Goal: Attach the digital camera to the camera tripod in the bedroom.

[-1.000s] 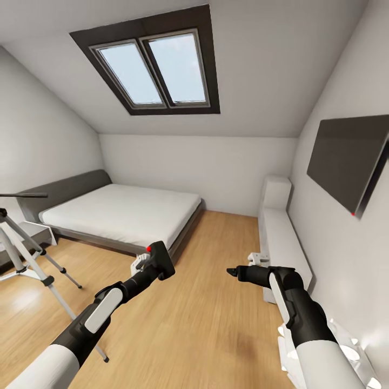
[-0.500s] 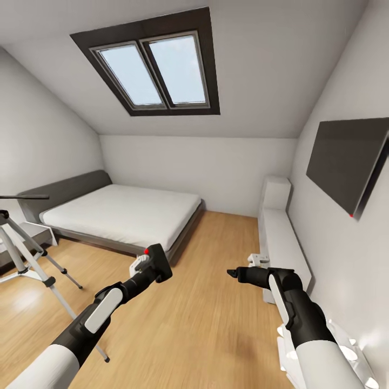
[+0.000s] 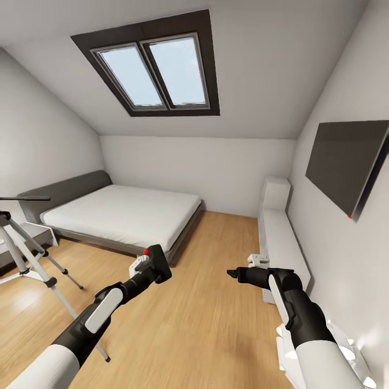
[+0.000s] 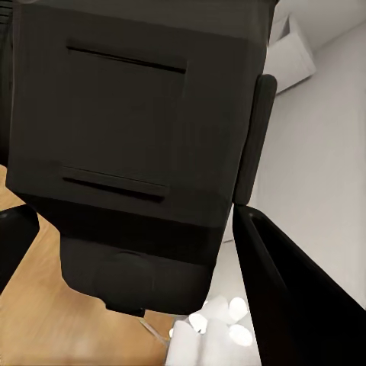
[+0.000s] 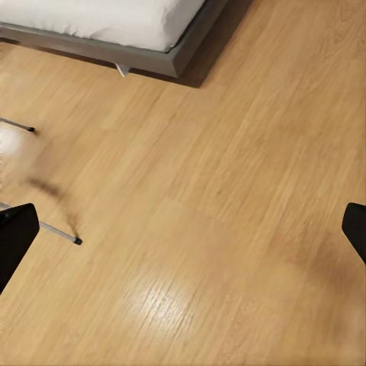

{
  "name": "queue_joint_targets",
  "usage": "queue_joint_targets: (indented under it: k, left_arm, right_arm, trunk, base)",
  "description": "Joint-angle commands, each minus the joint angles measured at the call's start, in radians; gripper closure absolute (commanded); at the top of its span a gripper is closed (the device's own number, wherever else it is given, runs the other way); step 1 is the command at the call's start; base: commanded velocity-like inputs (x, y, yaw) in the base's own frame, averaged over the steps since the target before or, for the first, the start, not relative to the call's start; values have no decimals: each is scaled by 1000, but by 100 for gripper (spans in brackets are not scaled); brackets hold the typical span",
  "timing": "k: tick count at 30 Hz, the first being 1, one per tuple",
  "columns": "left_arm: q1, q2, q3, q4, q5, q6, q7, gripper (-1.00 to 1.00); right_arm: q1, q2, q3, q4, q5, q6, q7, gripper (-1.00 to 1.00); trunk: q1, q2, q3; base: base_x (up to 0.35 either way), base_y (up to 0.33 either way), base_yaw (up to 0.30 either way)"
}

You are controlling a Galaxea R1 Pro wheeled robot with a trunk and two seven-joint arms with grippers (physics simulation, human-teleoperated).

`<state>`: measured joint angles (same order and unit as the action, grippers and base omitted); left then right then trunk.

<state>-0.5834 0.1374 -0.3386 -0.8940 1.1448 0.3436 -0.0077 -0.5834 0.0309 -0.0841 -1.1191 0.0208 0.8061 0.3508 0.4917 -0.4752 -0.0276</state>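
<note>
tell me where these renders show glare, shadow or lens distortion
Head view: wide-angle stretch bends the skylight and walls; pale glare on the wood floor beside the camera tripod. Right wrist view: soft bright sheen on the floorboards, dark shadow under the bed frame. Left wrist view: the digital camera sits very close, dark and low in detail.

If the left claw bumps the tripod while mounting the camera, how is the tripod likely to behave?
The camera tripod stands tall on thin, splayed legs, so a high sideways push would probably tip it. Its small feet on smooth wood floor may slide. The long handle could swing if caught by the left claw.
</note>
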Motion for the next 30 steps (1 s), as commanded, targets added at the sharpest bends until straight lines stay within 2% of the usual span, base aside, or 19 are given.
queue_joint_targets:
  k: [1,11,17,30]
  left_arm:
    - [-1,1,-2,0,4,2,-3,100]
    - [-1,1,-2,-1,2,2,38,100]
    - [-1,1,-2,-2,3,1,76,100]
    - [-1,1,-2,-2,-2,0,88,100]
  right_arm:
    - [-1,1,-3,-1,2,5,5,-100]
    - [-1,2,-3,-1,2,5,7,-100]
    - [-1,3,-3,-1,2,5,7,-100]
    - [-1,1,-3,-1,6,6,13,-100]
  trunk:
    - [-3,5,1]
    - [-42,75,32]
    - [-42,75,32]
    - [-42,75,32]
  base:
    - [0,0,0]
    - [0,0,0]
    - [0,0,0]
    - [0,0,0]
